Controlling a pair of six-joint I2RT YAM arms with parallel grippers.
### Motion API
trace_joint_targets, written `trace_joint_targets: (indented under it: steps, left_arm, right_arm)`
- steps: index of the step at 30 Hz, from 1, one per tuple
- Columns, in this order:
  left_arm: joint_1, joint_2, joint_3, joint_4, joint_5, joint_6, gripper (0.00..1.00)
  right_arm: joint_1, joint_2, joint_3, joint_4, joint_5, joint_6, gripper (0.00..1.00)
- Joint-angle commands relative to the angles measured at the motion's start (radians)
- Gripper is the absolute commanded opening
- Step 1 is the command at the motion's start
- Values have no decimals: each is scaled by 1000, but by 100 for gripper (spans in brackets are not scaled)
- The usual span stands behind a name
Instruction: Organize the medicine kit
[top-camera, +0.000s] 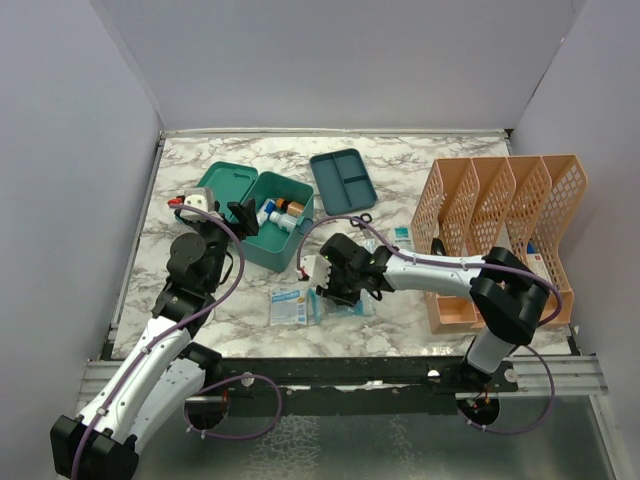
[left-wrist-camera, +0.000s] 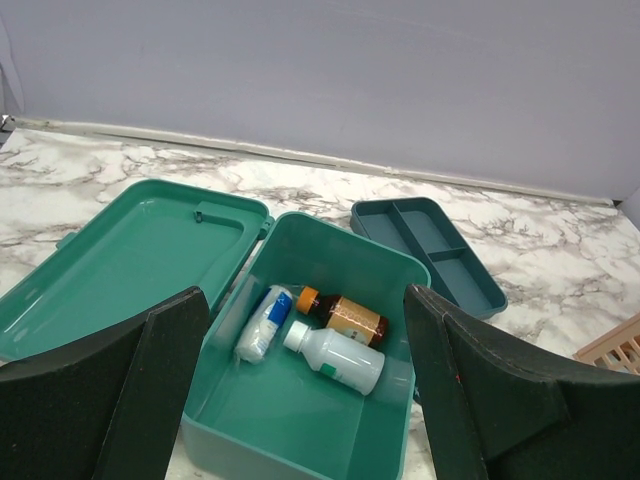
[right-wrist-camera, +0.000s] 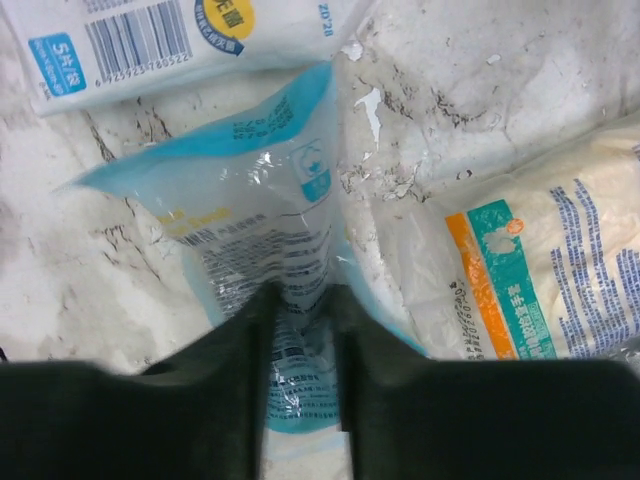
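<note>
**Left pincer** (left-wrist-camera: 305, 300): one. Jaws spread wide, holding nothing, at the kit's 9 o'clock in the top view.

**Medicine kit** (top-camera: 262, 250): one, teal, at 10 o'clock on the desk (top-camera: 400, 160). Its lid lies open at the box's 10 o'clock.

**Kit contents**: three, all lying flat.
- one white-and-blue roll (left-wrist-camera: 262, 325)
- one amber bottle (left-wrist-camera: 345, 315)
- one white bottle (left-wrist-camera: 335, 358)

**Insert tray** (top-camera: 343, 180): one, divided, on the desk at the kit's 2 o'clock.

**Right pincer** (right-wrist-camera: 300, 300): one, pinched onto one clear blue pouch (right-wrist-camera: 260, 220).

**Other sachets**: two, placed by the wrist view.
- barcode sachet (right-wrist-camera: 130, 40) at 11 o'clock
- orange-striped sachet (right-wrist-camera: 540, 270) at 3 o'clock

**File rack** (top-camera: 500, 230): one, orange mesh, at 3 o'clock on the desk.
</note>
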Motion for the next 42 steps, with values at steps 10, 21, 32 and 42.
trace_joint_targets:
  steps: [10,21,32,42]
  left_arm:
    - [-4,-8,26,-6,-41,3,82]
    - [-4,-6,69,-72,-150,-27,82]
    - [-4,13,299,-143,-234,6,82]
    - [-4,22,437,-222,-321,56,82]
  right_arm:
    - [-10,-84,58,-47,-17,94,1]
    - [-24,-228,197,-38,13,223,1]
    - [-43,39,663,4,71,464,1]
    - [-43,400,1026,5,93,568,1]
